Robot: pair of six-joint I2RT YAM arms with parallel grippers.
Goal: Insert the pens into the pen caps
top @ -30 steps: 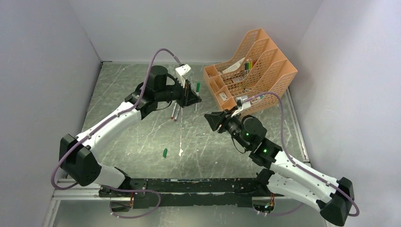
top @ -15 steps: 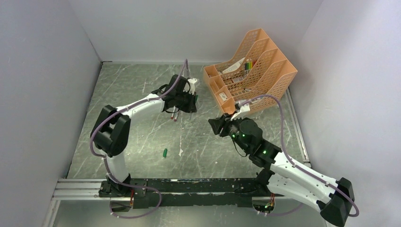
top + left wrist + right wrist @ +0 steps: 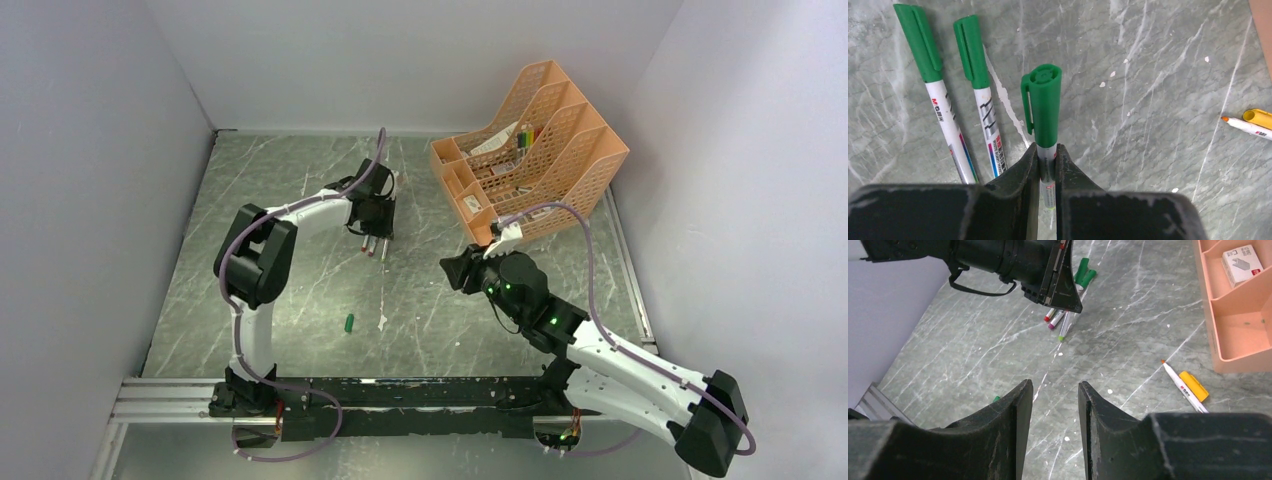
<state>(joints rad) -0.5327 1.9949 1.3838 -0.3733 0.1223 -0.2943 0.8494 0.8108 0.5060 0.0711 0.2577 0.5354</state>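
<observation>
Pen with green cap pinched in left gripper, uncapped pen just beside orange rack, right gripper parted, empty

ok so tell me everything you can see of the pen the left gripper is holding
The pen is a thin marker with a white barrel carrying small print and a green plastic cap, clip along its side, already pushed on. The left gripper is shut on the barrel just below the cap, jaws pressed to either side. The capped end points away from the wrist over the grey marbled table. Whether it touches the table cannot be told.
</observation>
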